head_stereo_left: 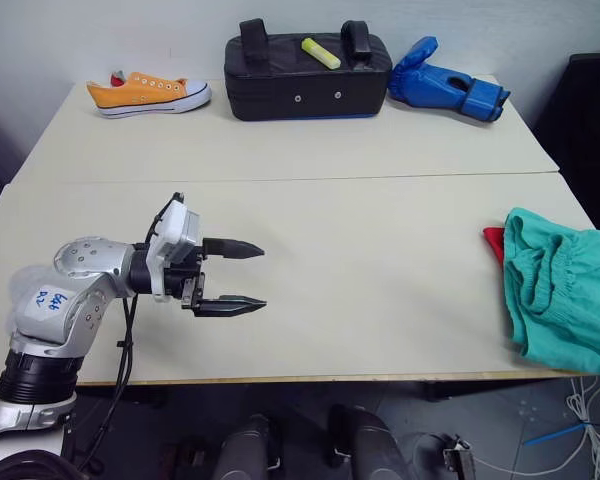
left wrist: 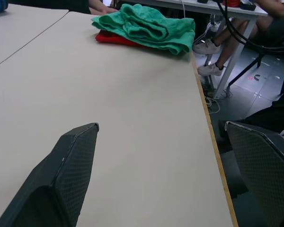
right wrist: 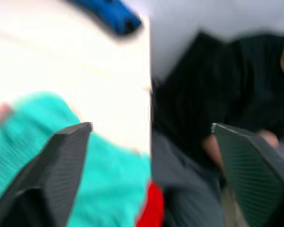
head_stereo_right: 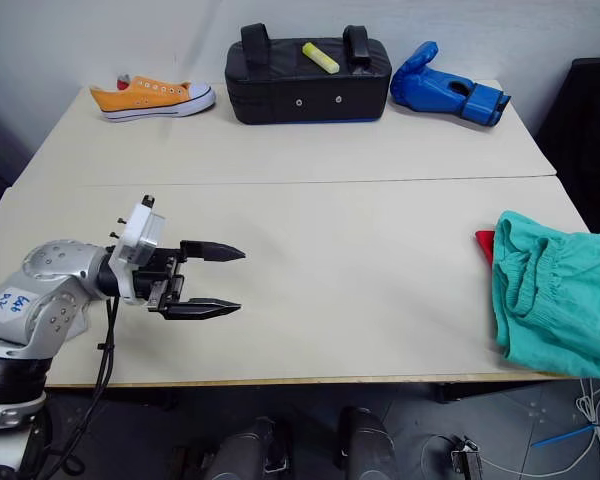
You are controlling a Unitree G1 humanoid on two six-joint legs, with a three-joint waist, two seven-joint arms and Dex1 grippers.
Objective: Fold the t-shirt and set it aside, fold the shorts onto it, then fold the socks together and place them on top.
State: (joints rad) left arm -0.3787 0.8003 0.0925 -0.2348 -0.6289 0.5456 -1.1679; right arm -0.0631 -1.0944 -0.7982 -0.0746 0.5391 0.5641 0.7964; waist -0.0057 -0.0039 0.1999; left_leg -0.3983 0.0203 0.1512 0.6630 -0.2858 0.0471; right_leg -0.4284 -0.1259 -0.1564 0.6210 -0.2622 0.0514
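At right table edge: the shorts (head_stereo_left: 560,290) are seen lying bunched on top of the t-shirt (head_stereo_left: 494,243), of which just a red corner is shown beneath the teal cloth.
Stack condition: shorts are judged loosely folded at best; the waistband is gathered and part of the cloth is hung over the table (head_stereo_left: 330,220) edge.
Socks: they lie at the left of the table, mostly hidden beneath the left arm.
Left gripper (head_stereo_left: 234,277): it is held over bare tabletop on the left side, well apart from the garments; its two fingers are spread with nothing between them.
Right gripper (right wrist: 149,156): its fingers are spread wide and empty, seen over the teal and red cloth near the table's far right edge.
Progress: shirt and shorts steps are judged done or nearly so, since the shorts are laid on the shirt.
Remaining: socks are still to be folded together and placed on top.
Back of table: an orange sneaker (head_stereo_left: 148,93), a black bag (head_stereo_left: 307,74) and a blue glove (head_stereo_left: 446,85) are left untouched.
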